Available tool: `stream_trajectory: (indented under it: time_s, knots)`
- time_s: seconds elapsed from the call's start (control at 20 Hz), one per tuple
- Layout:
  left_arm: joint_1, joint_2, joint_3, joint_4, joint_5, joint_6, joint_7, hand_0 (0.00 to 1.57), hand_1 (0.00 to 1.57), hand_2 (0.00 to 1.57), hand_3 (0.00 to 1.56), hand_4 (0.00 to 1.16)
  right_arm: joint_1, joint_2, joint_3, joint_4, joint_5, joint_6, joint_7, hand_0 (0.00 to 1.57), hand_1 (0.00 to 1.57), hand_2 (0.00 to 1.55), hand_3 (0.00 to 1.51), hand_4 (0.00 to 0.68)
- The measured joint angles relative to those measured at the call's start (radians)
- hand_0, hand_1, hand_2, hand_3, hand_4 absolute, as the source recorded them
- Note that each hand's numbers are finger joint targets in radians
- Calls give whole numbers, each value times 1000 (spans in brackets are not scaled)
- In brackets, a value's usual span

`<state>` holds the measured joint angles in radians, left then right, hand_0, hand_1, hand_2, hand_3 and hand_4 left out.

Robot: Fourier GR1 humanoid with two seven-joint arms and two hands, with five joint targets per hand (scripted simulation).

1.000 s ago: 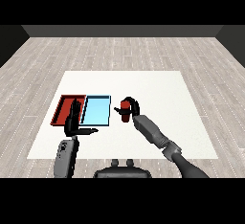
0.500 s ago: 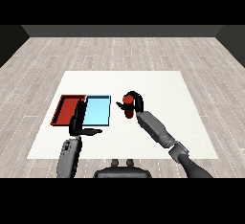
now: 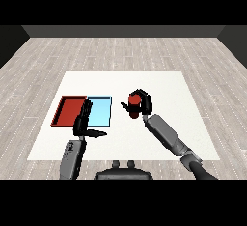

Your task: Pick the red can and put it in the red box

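Note:
My right hand (image 3: 143,104) is curled round the red can (image 3: 134,105), holding it above the white table to the right of the trays. The red tray (image 3: 69,110) lies at the left with nothing in it. My left hand (image 3: 83,121) is raised in front of the seam between the two trays, fingers straight and thumb out to the right, touching nothing.
The light blue tray (image 3: 100,111) lies right beside the red tray, between it and the can. The white table (image 3: 164,85) stretches beyond and to the right of the trays, with grey plank floor around it.
My right hand has carried the red can up and a little to the right, away from the trays. The left hand has moved a little to the right.

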<state>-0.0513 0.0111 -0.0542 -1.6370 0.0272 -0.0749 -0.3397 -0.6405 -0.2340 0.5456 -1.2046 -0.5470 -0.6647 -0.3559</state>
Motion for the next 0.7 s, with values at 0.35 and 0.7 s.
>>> stream_trajectory:
  time_s: [0.35,0.7]
  knots:
    - [-35,-8,-131,-29,-10,35,104,0,0,0,0,0,108,-28,9,-208,85,-35,55,1571,1571,1459,1400,636]
    - [-74,-10,-231,-37,14,81,174,0,0,0,0,0,125,-24,-10,-344,188,-46,130,1571,1571,1483,1427,649]
